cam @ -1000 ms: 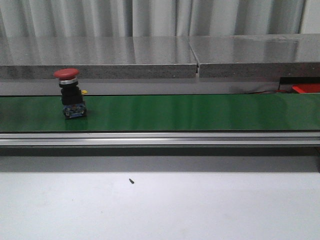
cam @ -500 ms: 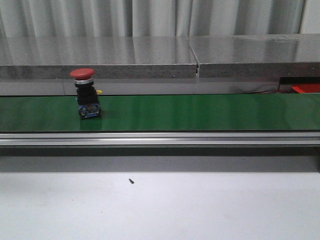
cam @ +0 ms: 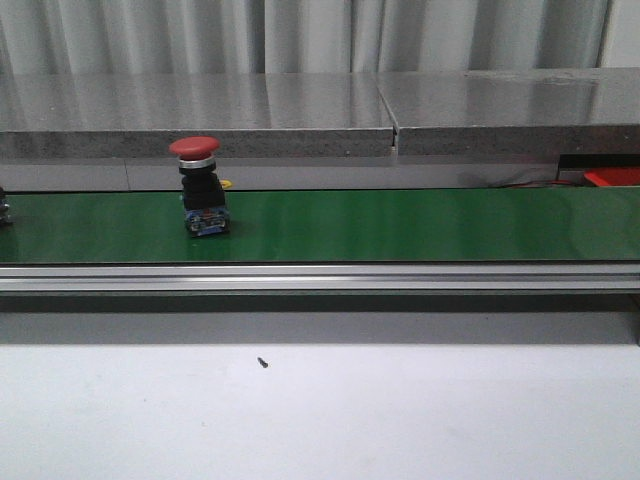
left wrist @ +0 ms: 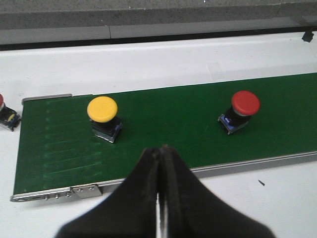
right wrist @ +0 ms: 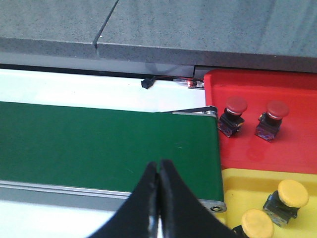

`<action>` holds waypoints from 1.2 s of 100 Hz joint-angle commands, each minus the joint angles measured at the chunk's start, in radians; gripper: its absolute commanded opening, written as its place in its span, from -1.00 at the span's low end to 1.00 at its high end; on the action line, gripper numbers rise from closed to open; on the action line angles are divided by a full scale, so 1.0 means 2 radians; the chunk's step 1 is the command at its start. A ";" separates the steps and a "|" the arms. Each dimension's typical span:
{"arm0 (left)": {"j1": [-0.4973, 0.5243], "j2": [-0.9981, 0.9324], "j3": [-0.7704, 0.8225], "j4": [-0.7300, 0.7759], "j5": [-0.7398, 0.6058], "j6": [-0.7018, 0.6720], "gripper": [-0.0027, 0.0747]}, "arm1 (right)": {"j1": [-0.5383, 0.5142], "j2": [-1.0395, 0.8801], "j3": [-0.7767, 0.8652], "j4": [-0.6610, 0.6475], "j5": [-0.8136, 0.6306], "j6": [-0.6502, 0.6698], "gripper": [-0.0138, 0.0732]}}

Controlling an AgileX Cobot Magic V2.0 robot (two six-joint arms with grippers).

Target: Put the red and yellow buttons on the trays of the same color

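A red button [cam: 199, 185] [left wrist: 242, 111] stands upright on the green conveyor belt [cam: 400, 225], left of centre in the front view. A yellow button [left wrist: 104, 117] stands on the belt [left wrist: 168, 129] near its end in the left wrist view. My left gripper [left wrist: 160, 148] is shut and empty, over the belt's near edge between the two buttons. My right gripper [right wrist: 159, 162] is shut and empty above the other end of the belt [right wrist: 99, 144]. Beside that end lie the red tray [right wrist: 287, 148], holding two red buttons [right wrist: 233, 115], and the yellow tray [right wrist: 247, 191], holding two yellow buttons [right wrist: 288, 198].
A third button [left wrist: 6, 115] sits on the white table just off the belt's end. A grey stone ledge [cam: 300, 110] runs behind the belt. An aluminium rail [cam: 320, 278] borders its front. A small dark screw [cam: 263, 362] lies on the white table.
The red button has ridden the belt to the right. A dark object now peeks in at the belt's left edge. Neither arm shows in the front view.
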 commanded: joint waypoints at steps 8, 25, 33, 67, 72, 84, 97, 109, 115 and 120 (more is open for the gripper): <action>-0.004 -0.067 0.036 -0.004 -0.042 0.000 -0.98 | 0.001 0.000 -0.012 0.010 -0.028 -0.004 -0.82; -0.004 -0.116 0.082 0.000 -0.045 0.000 -0.98 | 0.001 0.000 -0.012 0.015 -0.025 -0.004 -0.82; -0.004 -0.128 0.093 0.001 -0.045 0.000 -0.98 | 0.001 0.000 -0.012 0.023 -0.026 -0.004 -0.82; -0.004 -0.132 0.095 0.005 -0.044 0.000 -0.98 | 0.007 0.025 -0.028 0.025 -0.014 -0.004 -0.82; -0.004 -0.132 0.095 0.005 -0.044 0.000 -0.98 | 0.013 0.038 -0.041 0.025 -0.007 -0.005 -0.81; -0.004 -0.132 0.095 0.005 -0.044 0.000 -0.98 | 0.028 0.074 -0.076 0.025 0.015 -0.005 -0.81; -0.004 -0.132 0.095 0.005 -0.044 0.000 -0.98 | 0.051 0.124 -0.119 0.025 0.042 -0.005 -0.74; -0.004 -0.132 0.095 0.005 -0.044 0.000 -0.98 | 0.074 0.175 -0.159 0.025 0.071 -0.005 -0.38; -0.004 -0.132 0.095 0.005 -0.044 0.000 -0.98 | 0.082 0.198 -0.175 0.025 0.082 -0.005 -0.14; -0.004 -0.132 0.095 0.005 -0.044 0.000 -0.98 | 0.090 0.215 -0.189 0.025 0.091 -0.005 0.06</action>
